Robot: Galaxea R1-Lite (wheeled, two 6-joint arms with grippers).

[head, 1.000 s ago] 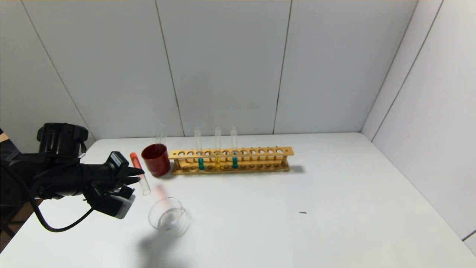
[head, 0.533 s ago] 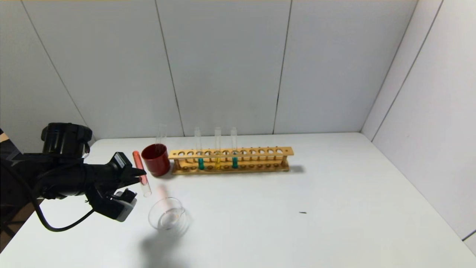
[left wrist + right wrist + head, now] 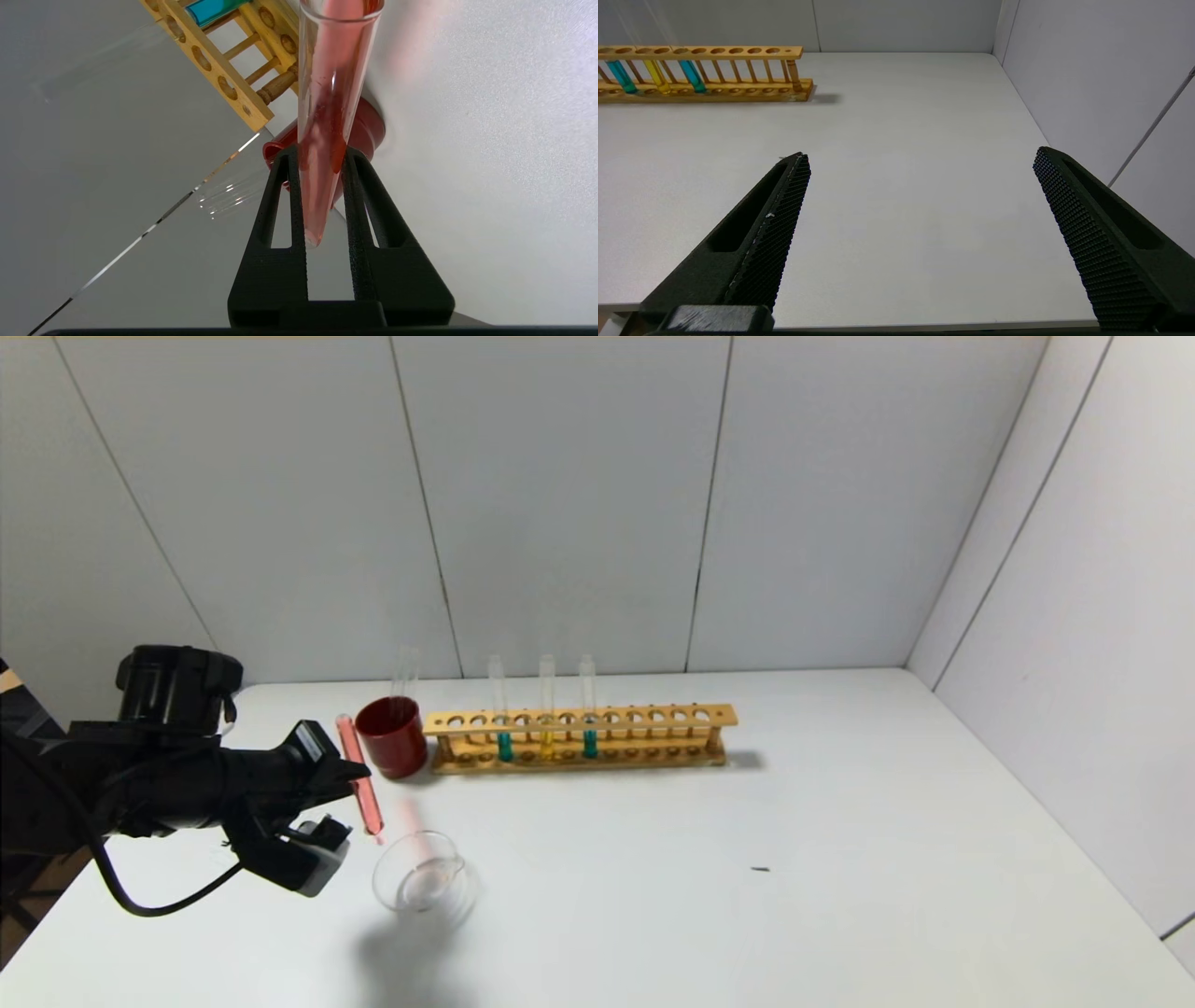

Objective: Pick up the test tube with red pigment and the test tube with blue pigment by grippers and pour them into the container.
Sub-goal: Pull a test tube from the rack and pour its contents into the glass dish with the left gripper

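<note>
My left gripper (image 3: 347, 772) (image 3: 320, 151) is shut on the test tube with red pigment (image 3: 359, 779) (image 3: 327, 93), gripping it around its middle. The tube slants with its mouth down and red liquid spread along its whole length. Its mouth hangs just up and left of the container (image 3: 422, 880), a clear glass dish on the table. Two tubes with teal-blue liquid (image 3: 504, 745) (image 3: 589, 743) stand in the wooden rack (image 3: 653, 717). My right gripper (image 3: 920, 156) is open over bare table, out of the head view.
A dark red cup (image 3: 392, 737) with an empty clear tube in it stands left of the rack, right behind the held tube. A yellow-liquid tube (image 3: 546, 741) stands between the teal ones. Walls close the back and right. A small dark speck (image 3: 761, 869) lies mid-table.
The left gripper has tipped the tube steeper and shifted slightly right. The red liquid has run from the round end down to the mouth.
</note>
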